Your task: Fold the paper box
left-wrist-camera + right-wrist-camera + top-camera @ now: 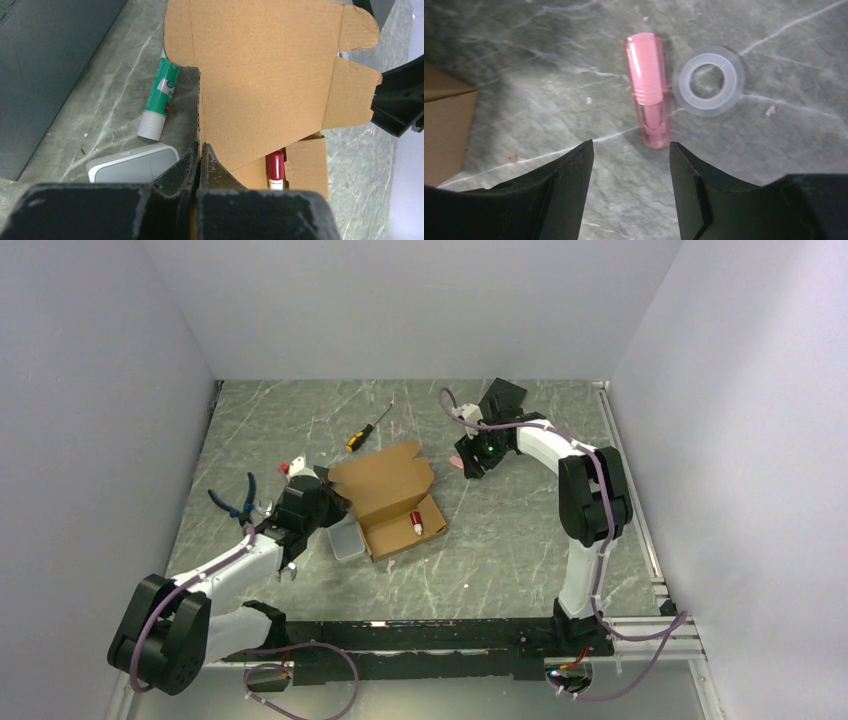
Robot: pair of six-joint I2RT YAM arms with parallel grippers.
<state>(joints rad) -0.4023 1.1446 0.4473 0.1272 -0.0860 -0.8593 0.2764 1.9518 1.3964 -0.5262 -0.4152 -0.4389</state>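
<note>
The paper box (372, 480) sits near the middle of the table (500, 560). It is open. Its tray is at the 5 o'clock end, and its big lid sticks up toward 11 o'clock. A small red tube (417, 522) lies inside the tray.

The left end effector (200, 150) is at the box's 9 o'clock side. It is clenched tight on the thin side edge of the lid, low down near the fold. A grey tin (132, 167) and a green glue stick (160, 95) lie on the table just beside that edge.

The right end effector (631, 155) is at about 2 o'clock from the box, apart from it. It is released and holds nothing. A pink pen (649, 90) and a clear tape ring (710, 81) lie on the table under it.

The box looks light and thin. It will likely bend easily at its fold lines but stay flat in between. It could slide on the smooth table when pushed, so one arm may need to hold it down. The edge of the lid is a good spot to hold. The small side flaps look floppy and could crumple if squeezed hard.
</note>
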